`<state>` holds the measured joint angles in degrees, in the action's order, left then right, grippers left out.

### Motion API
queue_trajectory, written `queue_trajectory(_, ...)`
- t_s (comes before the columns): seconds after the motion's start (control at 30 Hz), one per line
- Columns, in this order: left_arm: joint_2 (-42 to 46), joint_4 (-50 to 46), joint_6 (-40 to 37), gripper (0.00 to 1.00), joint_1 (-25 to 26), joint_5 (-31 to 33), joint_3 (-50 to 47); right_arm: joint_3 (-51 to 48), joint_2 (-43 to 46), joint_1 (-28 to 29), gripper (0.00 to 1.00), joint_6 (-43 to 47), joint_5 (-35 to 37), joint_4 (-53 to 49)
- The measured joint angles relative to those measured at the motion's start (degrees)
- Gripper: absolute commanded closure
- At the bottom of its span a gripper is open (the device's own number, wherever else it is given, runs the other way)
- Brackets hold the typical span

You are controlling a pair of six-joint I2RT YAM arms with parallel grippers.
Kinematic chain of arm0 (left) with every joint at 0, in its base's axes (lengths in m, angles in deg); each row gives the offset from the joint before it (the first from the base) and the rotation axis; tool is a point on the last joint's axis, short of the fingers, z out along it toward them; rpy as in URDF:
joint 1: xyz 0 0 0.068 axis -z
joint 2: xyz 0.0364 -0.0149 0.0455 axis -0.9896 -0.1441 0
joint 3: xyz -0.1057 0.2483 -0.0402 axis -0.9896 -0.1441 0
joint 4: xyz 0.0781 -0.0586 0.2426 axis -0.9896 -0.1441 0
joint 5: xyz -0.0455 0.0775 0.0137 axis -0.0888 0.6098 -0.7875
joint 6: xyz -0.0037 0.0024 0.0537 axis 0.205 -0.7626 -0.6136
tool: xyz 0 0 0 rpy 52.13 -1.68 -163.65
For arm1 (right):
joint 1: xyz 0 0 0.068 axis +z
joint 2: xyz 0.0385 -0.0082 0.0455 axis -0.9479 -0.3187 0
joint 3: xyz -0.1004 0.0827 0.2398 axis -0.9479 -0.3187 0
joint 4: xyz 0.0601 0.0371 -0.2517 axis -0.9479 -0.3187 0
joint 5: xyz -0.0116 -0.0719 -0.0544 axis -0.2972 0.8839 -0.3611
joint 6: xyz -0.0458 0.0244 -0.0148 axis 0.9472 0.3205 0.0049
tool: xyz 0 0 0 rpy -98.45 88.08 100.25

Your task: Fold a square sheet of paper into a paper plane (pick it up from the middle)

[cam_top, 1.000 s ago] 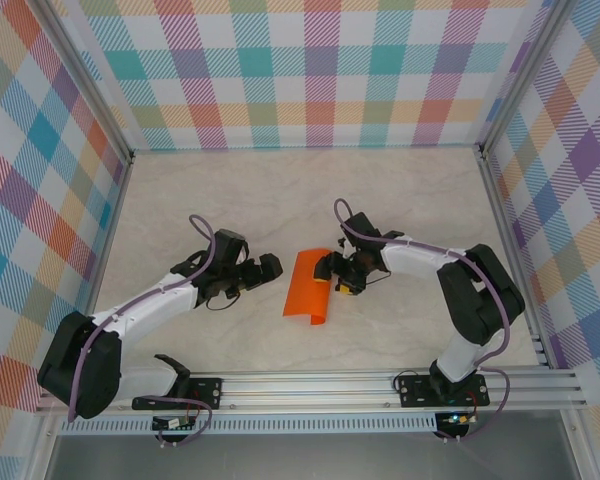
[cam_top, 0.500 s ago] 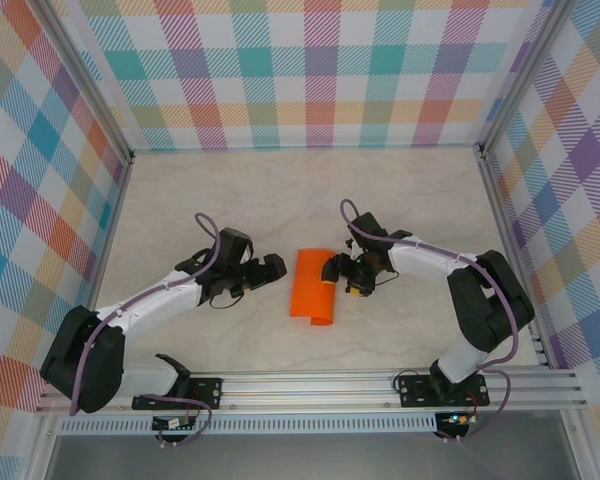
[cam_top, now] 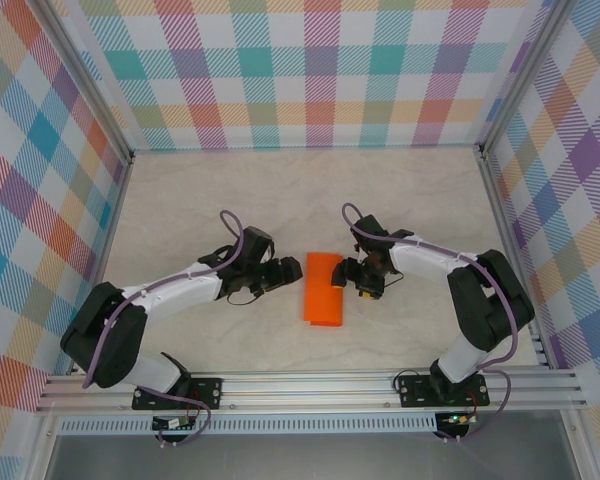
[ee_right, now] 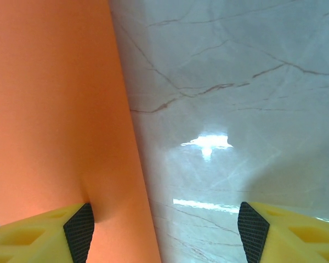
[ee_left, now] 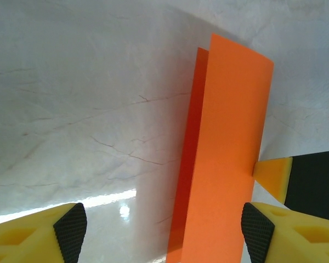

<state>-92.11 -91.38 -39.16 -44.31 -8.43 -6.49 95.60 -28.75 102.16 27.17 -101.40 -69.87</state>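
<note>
Well, left gripper (cam_top: 291, 272) and right gripper (cam_top: 349, 273) both have jaws spread wide, holding nothing, flanking the folded orange paper sheet (cam_top: 324, 292). I'd square the edges before pressing the crease.

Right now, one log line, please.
paper folded, on table | left end effector open, at its edge | right end effector open, touching it

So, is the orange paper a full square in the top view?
No, the orange paper is a narrow rectangle, clearly longer than wide.
</note>
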Motion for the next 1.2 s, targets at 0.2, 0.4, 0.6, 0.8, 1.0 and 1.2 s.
queue_trajectory(0.2,-6.23,2.32,1.29,0.28,3.15,-1.05,3.5,0.0,0.0,0.0,0.27,-0.04,0.39,0.13)
queue_trajectory(0.4,-10.47,5.05,2.78,0.34,4.2,-2.78,4.44,0.0,0.0,0.0,0.26,-0.04,0.59,0.15)
queue_trajectory(0.6,-11.63,7.37,4.26,0.38,4.22,-4.28,4.39,0.0,0.0,-0.02,0.26,-0.04,0.63,0.13)
queue_trajectory(0.8,-13.22,14.53,6.8,0.5,4.22,-7.26,3.37,-0.39,0.04,0.0,0.25,-0.04,0.79,0.11)
queue_trajectory(1.0,-13.57,16.09,7.41,0.59,4.22,-7.85,3.19,-0.57,0.57,0.0,0.25,-0.04,0.81,-0.07)
queue_trajectory(1.2,-13.57,16.09,7.26,0.77,4.2,-7.52,3.15,-0.57,1.05,-0.02,0.23,-0.04,0.57,-0.04)
